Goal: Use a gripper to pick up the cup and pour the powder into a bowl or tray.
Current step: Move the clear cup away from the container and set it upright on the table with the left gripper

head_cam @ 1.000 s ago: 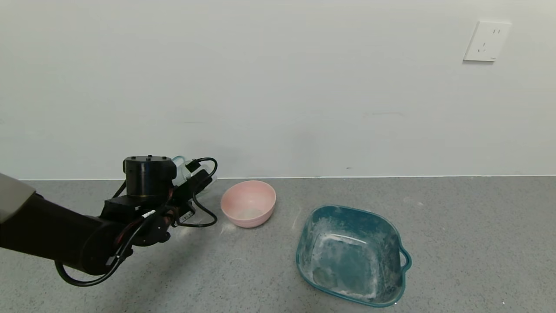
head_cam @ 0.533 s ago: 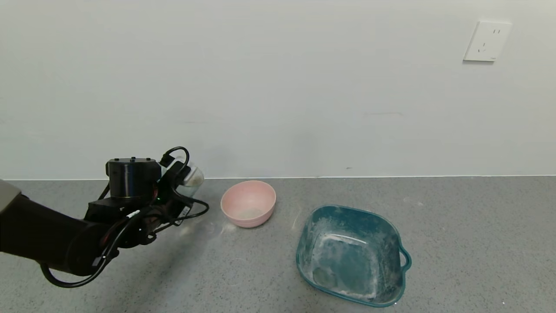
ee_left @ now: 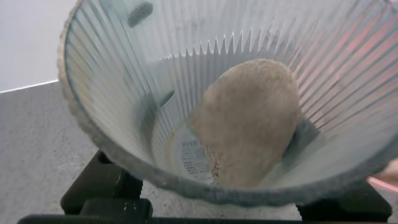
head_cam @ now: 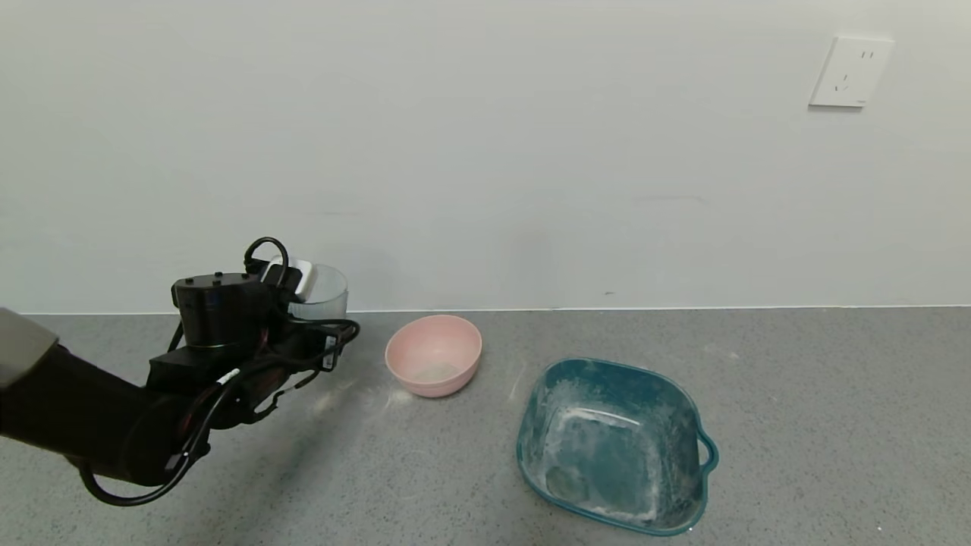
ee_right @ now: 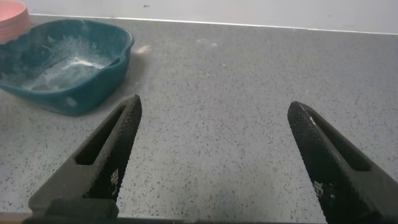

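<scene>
Translucent ribbed pale-blue cup (head_cam: 320, 292) sits pinched in my black left gripper (head_cam: 300, 299), raised off the grey counter (head_cam: 796, 394) left of the pale pink bowl (head_cam: 433, 355). Greyish powder (ee_left: 249, 121) lies inside. My right gripper (ee_right: 214, 149) hangs spread wide near the teal tray (ee_right: 59, 62).

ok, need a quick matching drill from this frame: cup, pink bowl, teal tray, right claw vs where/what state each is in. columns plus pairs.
Things:
1. cup
2. pink bowl
3. teal tray
4. right claw

States:
A. open, holding nothing, over the countertop
B. held in the left claw, powder inside
C. smeared white, has a loop handle
D. on the counter between cup and tray

Pairs: 1-B, 2-D, 3-C, 4-A
</scene>
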`<state>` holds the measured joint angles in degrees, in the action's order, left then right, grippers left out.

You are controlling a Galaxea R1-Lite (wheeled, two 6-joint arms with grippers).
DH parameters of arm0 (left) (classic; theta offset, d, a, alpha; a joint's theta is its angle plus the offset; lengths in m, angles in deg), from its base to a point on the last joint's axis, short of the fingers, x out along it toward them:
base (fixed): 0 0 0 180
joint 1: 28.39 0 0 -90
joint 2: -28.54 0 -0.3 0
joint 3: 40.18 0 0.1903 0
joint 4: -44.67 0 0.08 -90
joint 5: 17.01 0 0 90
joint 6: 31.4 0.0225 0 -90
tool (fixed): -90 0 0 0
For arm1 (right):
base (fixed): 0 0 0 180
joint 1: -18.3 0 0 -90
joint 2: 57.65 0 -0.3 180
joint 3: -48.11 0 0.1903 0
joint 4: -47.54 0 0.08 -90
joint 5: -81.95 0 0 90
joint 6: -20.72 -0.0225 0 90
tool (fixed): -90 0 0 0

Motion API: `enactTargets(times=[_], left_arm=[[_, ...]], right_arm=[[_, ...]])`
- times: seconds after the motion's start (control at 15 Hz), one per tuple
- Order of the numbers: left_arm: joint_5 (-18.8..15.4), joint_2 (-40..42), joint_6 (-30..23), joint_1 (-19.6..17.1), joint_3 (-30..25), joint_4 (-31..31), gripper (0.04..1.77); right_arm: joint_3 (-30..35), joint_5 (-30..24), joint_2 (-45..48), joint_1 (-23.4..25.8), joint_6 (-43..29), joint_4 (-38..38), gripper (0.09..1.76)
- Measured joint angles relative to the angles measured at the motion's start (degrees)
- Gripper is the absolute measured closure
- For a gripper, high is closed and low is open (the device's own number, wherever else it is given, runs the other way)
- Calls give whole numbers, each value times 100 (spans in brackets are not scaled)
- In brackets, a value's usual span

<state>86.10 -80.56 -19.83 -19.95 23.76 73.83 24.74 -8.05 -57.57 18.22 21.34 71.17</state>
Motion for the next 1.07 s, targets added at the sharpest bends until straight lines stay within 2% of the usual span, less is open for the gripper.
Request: enactTargets(times=[0.2,0.47,1.07], left_arm=[[-352,-177,-339,-218,-216,566,51],[-402,-607,-549,-304,-312,1370,51],[-332,-1576,-1150,-362,367,1502,51]], right_arm=[[0,0,0,0,0,0,14],[0,0,0,0,0,0,14],[0,0,0,0,0,0,14]])
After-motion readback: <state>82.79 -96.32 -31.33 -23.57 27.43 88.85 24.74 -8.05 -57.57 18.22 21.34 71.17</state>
